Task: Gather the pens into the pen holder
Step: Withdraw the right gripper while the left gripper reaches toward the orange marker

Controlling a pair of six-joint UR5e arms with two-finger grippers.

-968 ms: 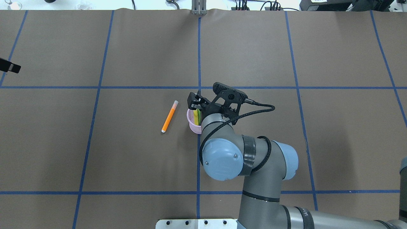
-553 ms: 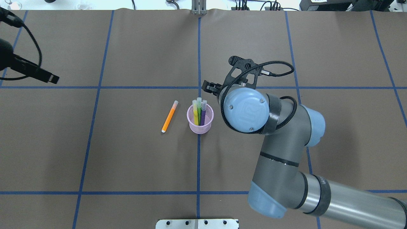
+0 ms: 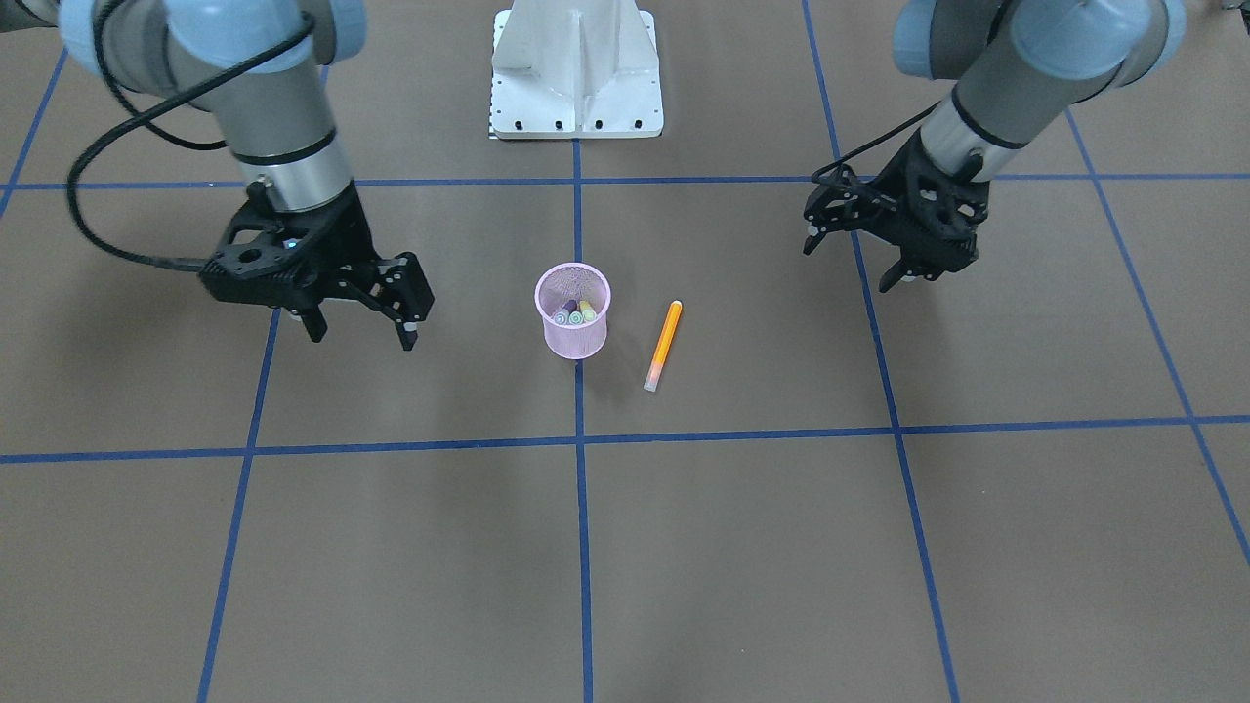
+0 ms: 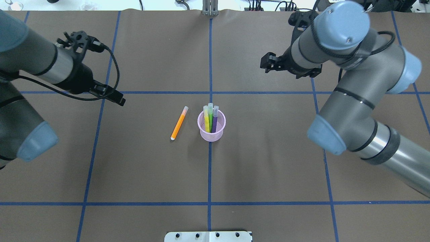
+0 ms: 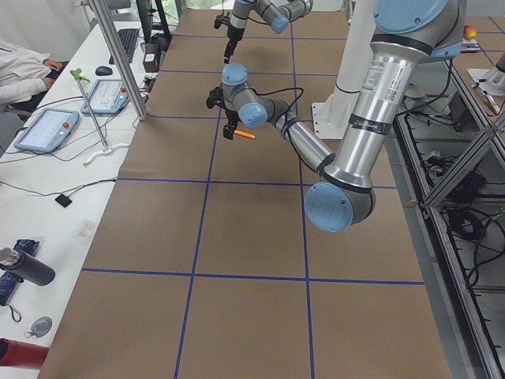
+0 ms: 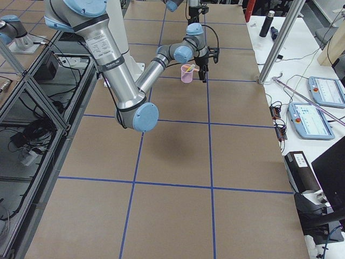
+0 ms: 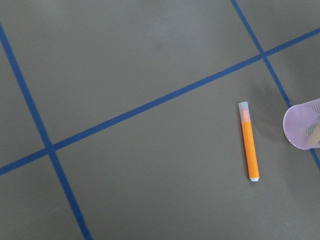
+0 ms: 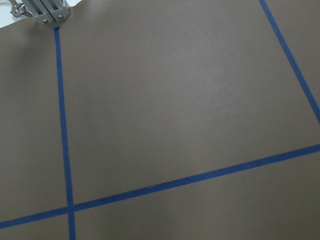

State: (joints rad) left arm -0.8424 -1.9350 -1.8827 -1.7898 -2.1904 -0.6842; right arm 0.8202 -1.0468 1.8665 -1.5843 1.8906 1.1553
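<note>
The pink mesh pen holder [image 4: 211, 133] stands upright at the table's middle and also shows in the front view [image 3: 573, 337]. The yellow pen [image 4: 206, 122], green pen [image 4: 210, 117] and purple pen [image 4: 215, 121] stand in it. The orange pen [image 4: 178, 123] lies flat just left of the cup; it also shows in the front view [image 3: 663, 344] and the left wrist view [image 7: 249, 146]. My left gripper [image 3: 847, 266] is open and empty, hovering well left of the orange pen and beyond it [image 4: 116, 98]. My right gripper [image 3: 361, 334] is open and empty, off to the cup's right [image 4: 267, 65].
The brown table cover [image 4: 151, 168] carries a grid of blue tape lines. The robot's base plate [image 3: 576, 68] sits at the near edge. Monitors and cables lie along the table's far edge. The right wrist view holds bare table, tape lines and a metal bracket at the top-left corner.
My right gripper has drawn back from the cup, up and to the far right, leaving three pens in it. My left arm has come in from the left towards the orange pen.
</note>
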